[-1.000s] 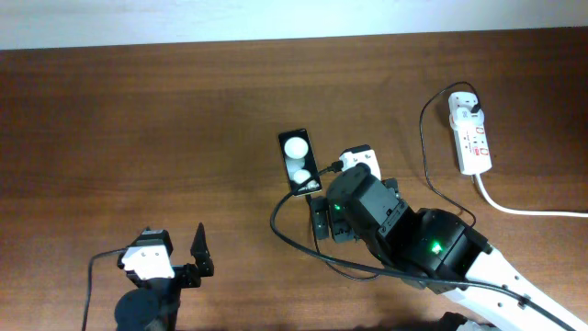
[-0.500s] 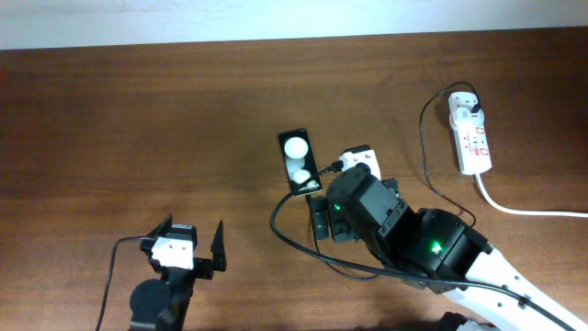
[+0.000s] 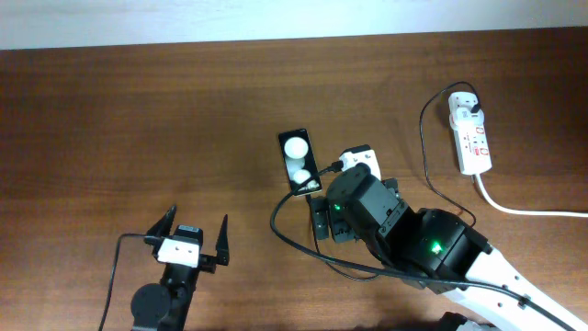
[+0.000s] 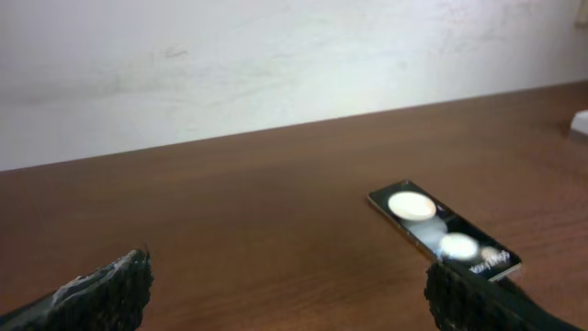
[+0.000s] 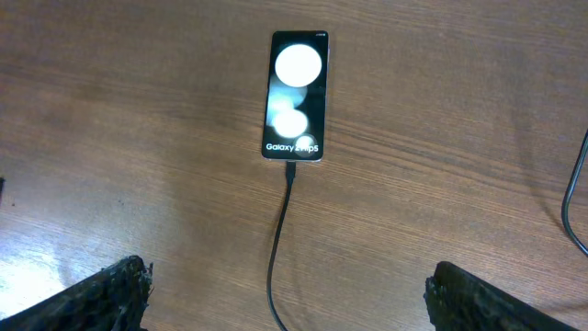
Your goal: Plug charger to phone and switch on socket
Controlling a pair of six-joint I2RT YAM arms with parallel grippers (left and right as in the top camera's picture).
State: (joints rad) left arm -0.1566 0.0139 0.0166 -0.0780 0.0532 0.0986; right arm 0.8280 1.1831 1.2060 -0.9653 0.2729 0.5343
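The phone (image 3: pixel 297 163) lies flat at the table's middle, two white spots on its screen. In the right wrist view the phone (image 5: pixel 296 97) has the charger's connector tip (image 5: pixel 291 167) seated in its near end, and the black cable (image 5: pixel 276 248) runs back between my fingers. The charger's white plug (image 3: pixel 466 104) sits in the socket (image 3: pixel 471 138) at the far right. My right gripper (image 3: pixel 336 191) is open and empty just right of the phone. My left gripper (image 3: pixel 194 233) is open and empty at the front left, and the phone (image 4: pixel 443 234) shows ahead to its right.
The black cable (image 3: pixel 292 241) loops across the table in front of the phone and under my right arm. Another stretch of it (image 3: pixel 425 147) curves left of the socket. The thick white cord (image 3: pixel 525 211) runs from the socket off the right edge.
My left gripper has moved right and a little forward, turning to face the phone, with its fingers still spread wide. The right arm, phone and cable have not moved.
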